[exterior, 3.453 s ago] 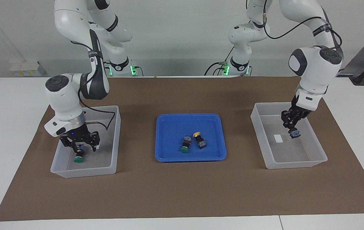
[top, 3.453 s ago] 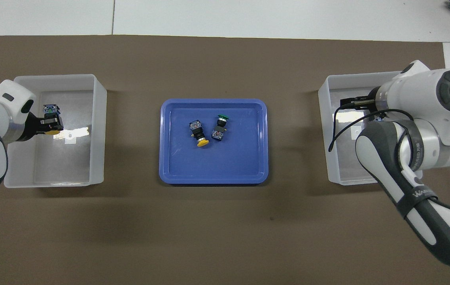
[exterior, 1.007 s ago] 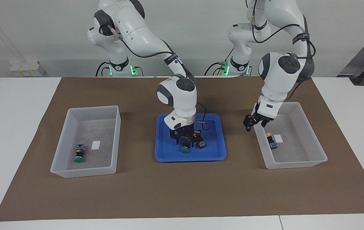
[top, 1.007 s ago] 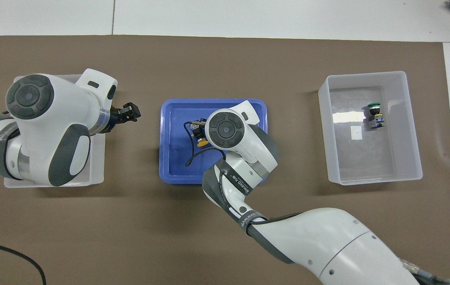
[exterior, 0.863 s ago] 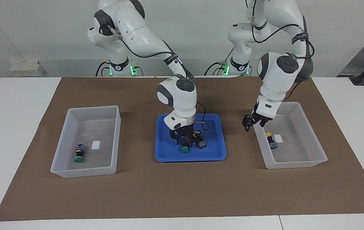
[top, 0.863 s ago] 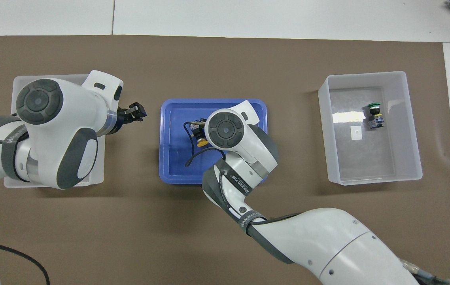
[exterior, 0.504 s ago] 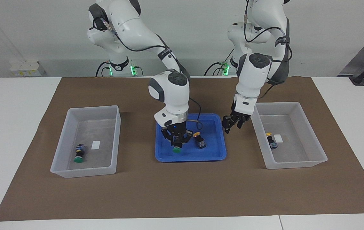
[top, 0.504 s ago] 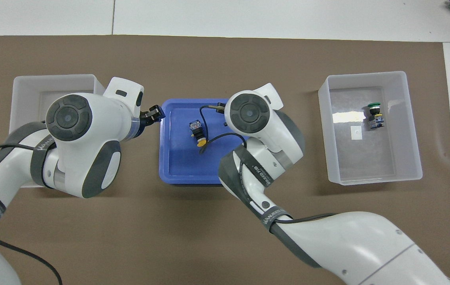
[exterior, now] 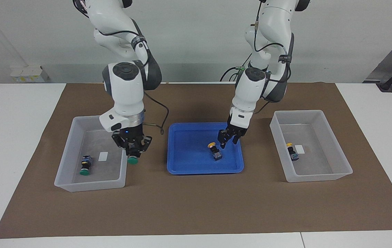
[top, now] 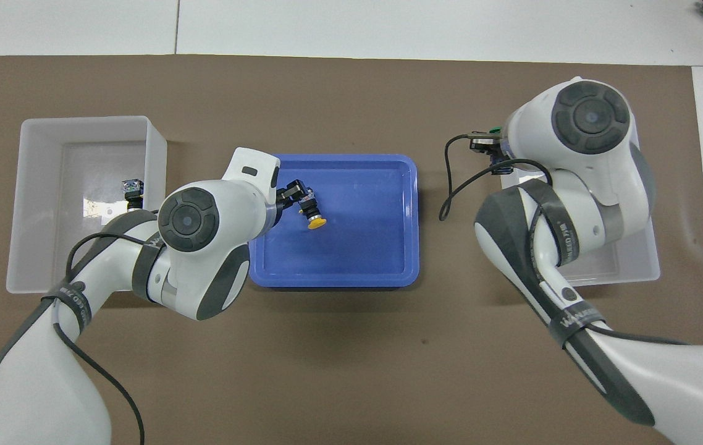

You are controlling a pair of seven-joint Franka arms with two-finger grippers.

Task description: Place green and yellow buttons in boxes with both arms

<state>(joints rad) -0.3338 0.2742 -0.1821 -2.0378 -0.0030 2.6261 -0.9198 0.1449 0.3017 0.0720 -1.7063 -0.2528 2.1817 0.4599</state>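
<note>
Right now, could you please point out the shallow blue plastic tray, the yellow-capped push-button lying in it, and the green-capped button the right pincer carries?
shallow blue plastic tray (exterior: 182,170): facing view, bare rim.
yellow-capped push-button (exterior: 214,151): facing view, body.
green-capped button (exterior: 132,159): facing view, cap.

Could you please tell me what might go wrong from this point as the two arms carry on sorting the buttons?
The right end effector holds a green button roughly over the bin's wall that faces the tray, not clearly inside. Released now, it might strike the rim and land outside.

The left end effector hangs close above the yellow button lying on its side in the blue tray. A slightly off descent could knock it away rather than grip it.
</note>
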